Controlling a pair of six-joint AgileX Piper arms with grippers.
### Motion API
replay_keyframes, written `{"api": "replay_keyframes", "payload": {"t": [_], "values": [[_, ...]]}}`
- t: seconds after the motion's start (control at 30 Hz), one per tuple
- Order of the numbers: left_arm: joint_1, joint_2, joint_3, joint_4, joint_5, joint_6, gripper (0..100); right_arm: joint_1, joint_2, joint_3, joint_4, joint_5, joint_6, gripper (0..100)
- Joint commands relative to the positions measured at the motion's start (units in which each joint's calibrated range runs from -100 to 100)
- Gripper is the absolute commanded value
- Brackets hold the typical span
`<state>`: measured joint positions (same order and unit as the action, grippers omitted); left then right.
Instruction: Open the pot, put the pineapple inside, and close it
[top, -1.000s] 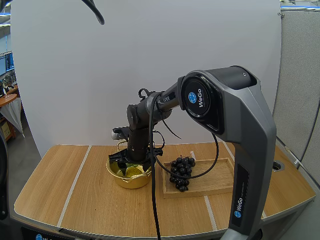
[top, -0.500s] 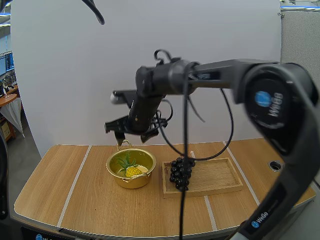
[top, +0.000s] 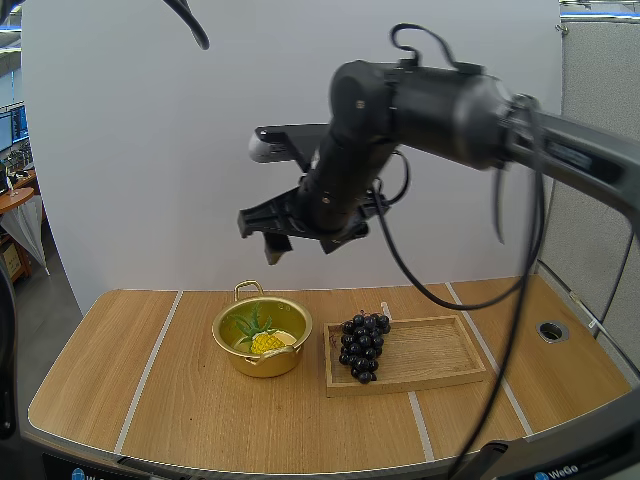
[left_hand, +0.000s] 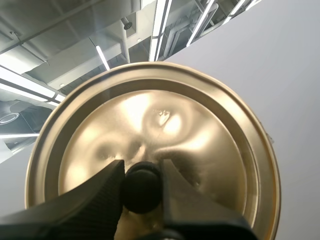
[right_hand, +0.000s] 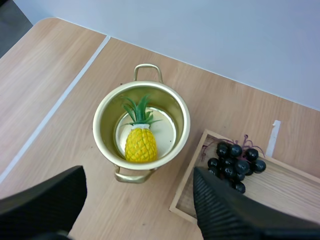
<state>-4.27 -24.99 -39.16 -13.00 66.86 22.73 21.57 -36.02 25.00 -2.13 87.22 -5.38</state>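
A gold pot (top: 262, 338) stands open on the table, and a yellow pineapple (top: 266, 340) with green leaves lies inside it. My right gripper (top: 300, 235) hangs high above the pot, open and holding nothing. From the right wrist view the pot (right_hand: 182, 117) and the pineapple (right_hand: 140, 144) lie straight below, between the widely spread fingers of the right gripper (right_hand: 139, 175). My left gripper (left_hand: 142, 182) is shut on the black knob (left_hand: 142, 187) of the gold lid (left_hand: 165, 125), which is held up in the air.
A wooden tray (top: 430, 355) sits just right of the pot, with a bunch of dark grapes (top: 362, 345) at its left end. The right wrist view shows the grapes (right_hand: 235, 159) and tray (right_hand: 285, 192) beside the pot. Bare tabletop lies left of the pot.
My right arm has risen from inside the pot and swung up and to the right. The pineapple stays in the pot, released.
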Motion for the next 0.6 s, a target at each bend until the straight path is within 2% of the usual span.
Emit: {"api": "replay_keyframes", "payload": {"t": [0.0, 0.27, 0.57], "values": [[-0.13, -0.26, -0.50, 0.44, -2.08, -0.62, 1, 0.02, -10.59, 7.30, -2.73, 1.21, -0.56, 100], [-0.13, -0.26, -0.50, 0.44, -2.08, -0.62, 1, 0.02, -26.31, 19.02, -4.12, 1.79, -0.56, 100], [-0.13, -0.26, -0.50, 0.44, -2.08, -0.62, 1, 0.02, -37.87, 25.20, -8.15, 8.35, -0.56, 100]]}}
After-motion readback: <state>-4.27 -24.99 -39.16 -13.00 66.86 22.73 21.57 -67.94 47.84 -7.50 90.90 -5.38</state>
